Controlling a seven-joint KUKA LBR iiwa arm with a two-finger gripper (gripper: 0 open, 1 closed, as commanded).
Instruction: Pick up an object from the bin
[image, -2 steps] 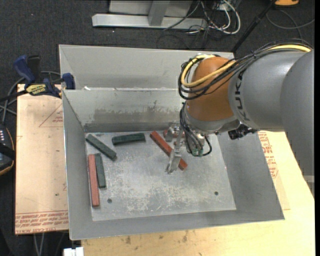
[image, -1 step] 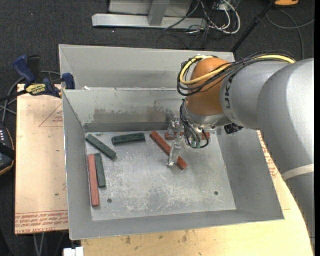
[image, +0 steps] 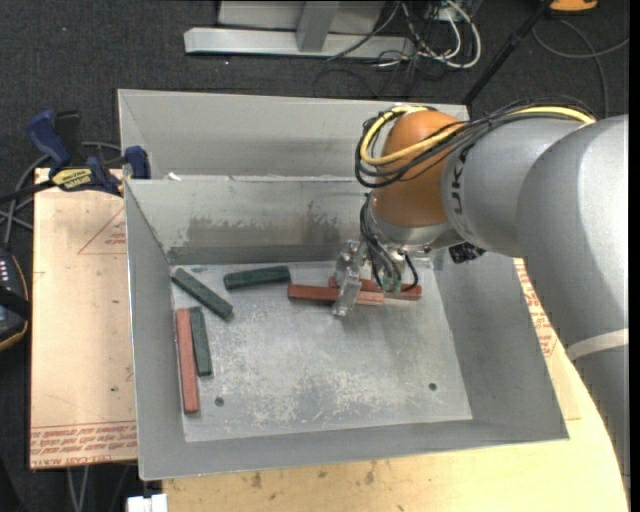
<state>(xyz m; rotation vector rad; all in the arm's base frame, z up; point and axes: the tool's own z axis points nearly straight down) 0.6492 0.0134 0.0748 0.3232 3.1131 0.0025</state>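
Note:
My gripper (image: 346, 292) hangs low at the back middle of the bin, right over a long red-brown bar (image: 308, 293) that lies flat and runs left to right under it. The bar's right end (image: 408, 293) comes out on the gripper's other side, with a small green piece (image: 398, 284) beside it. A dark green bar (image: 257, 277) lies just left of the red-brown bar's left end, apart from the gripper.
Along the bin's left side lie a grey-green bar (image: 202, 294) set at a slant, a short dark green bar (image: 201, 343) and a long red bar (image: 187, 361) side by side. The arm with its orange cover and cables fills the upper right.

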